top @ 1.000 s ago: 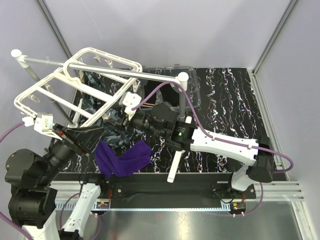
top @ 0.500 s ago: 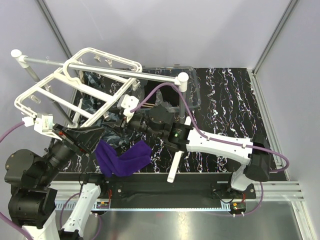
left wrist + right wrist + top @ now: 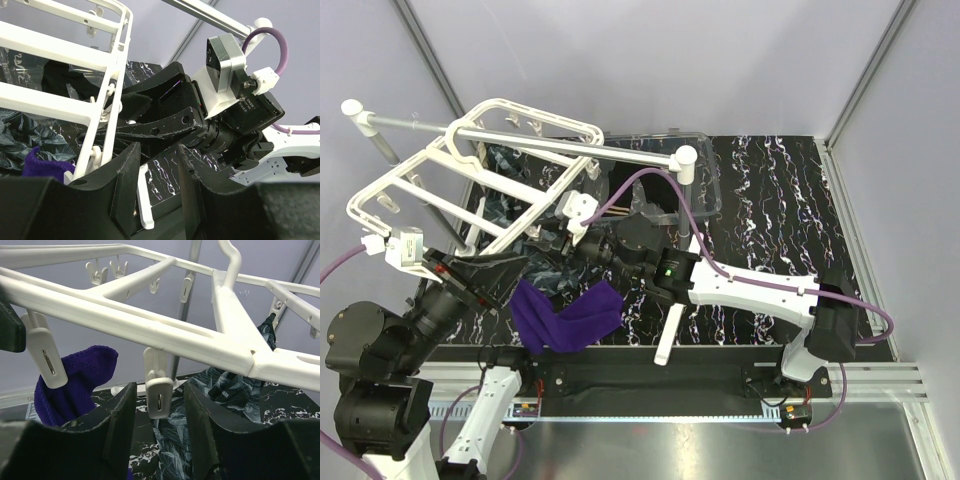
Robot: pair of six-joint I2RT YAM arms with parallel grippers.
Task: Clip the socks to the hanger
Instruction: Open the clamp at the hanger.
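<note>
The white plastic grid-frame hanger (image 3: 470, 175) is tilted under the bar of the silver rod stand (image 3: 520, 135), above the left part of the black marbled counter (image 3: 770, 200). The top view shows the bright purple sock (image 3: 565, 315) draped near the counter's front edge, its upper end just beside the left gripper (image 3: 485, 278). It also shows dark leaf-patterned socks (image 3: 505, 210) lying beneath the frame.

The right wrist view shows a small white clip (image 3: 160, 395) dangling from a hanger bar between the jaws of the right gripper (image 3: 161, 387). Those jaws are spread, with a gap on either side of the clip. There the purple sock rises beside the neighbouring clip.

In the left wrist view the left jaws stand a narrow gap apart, with no fabric seen in the gap and purple cloth just outside one finger. They do not pinch the sock.
</note>
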